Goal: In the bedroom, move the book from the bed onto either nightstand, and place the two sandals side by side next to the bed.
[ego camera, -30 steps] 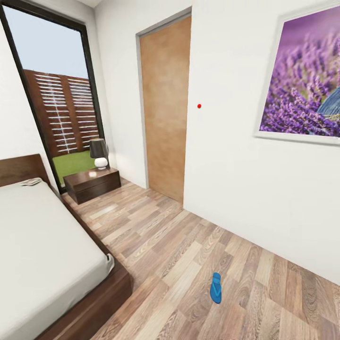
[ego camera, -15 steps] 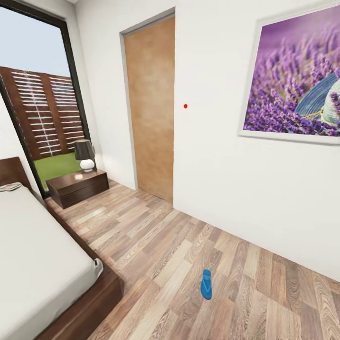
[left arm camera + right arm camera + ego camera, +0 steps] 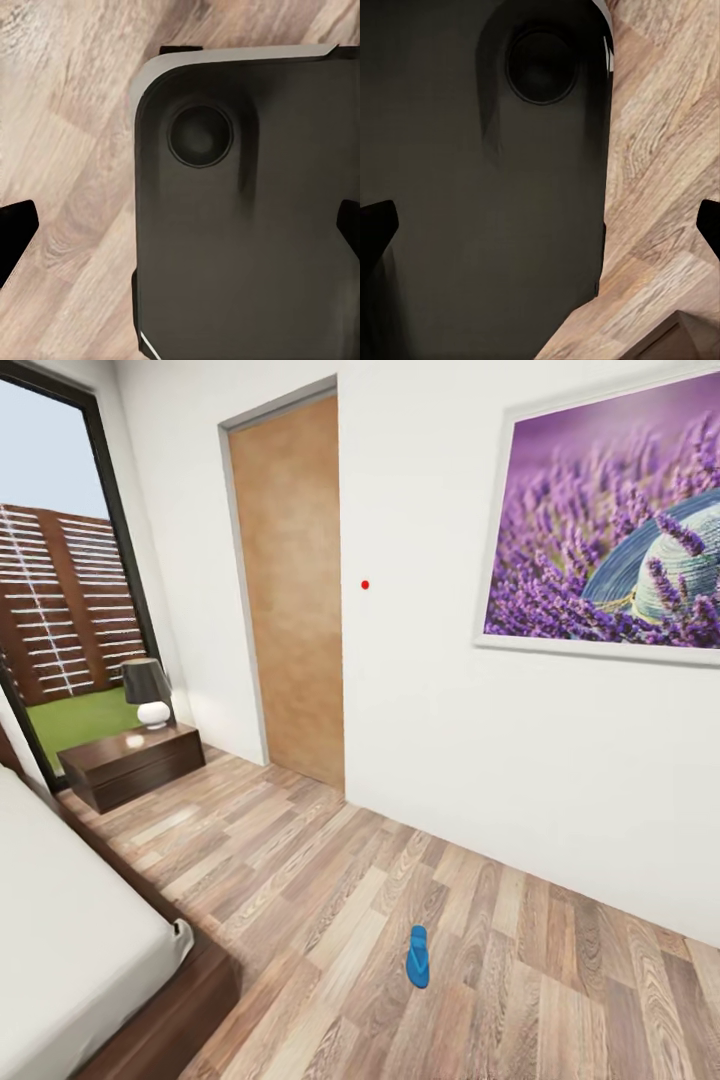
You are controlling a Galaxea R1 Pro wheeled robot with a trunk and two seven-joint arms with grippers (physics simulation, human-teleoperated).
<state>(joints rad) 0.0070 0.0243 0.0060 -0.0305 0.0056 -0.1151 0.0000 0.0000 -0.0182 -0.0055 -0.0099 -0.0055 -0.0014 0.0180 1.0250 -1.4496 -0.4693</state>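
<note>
A: Where do things sit?

B: One blue sandal lies flat on the wood floor, well apart from the bed, so it needs carrying over. The nightstand stands by the window with a lamp on top; its drawer looks closed.

A: And the grippers?

B: Both hang over the robot's dark base. Each wrist view shows fingertips at opposite edges, so I judge them spread wide, holding nothing

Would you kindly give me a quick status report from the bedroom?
Both grippers open, holding nothing. One bright blue flip-flop sandal lying on the wood-plank floor, apart from the dark-framed bed. Path to it unobstructed.
</note>
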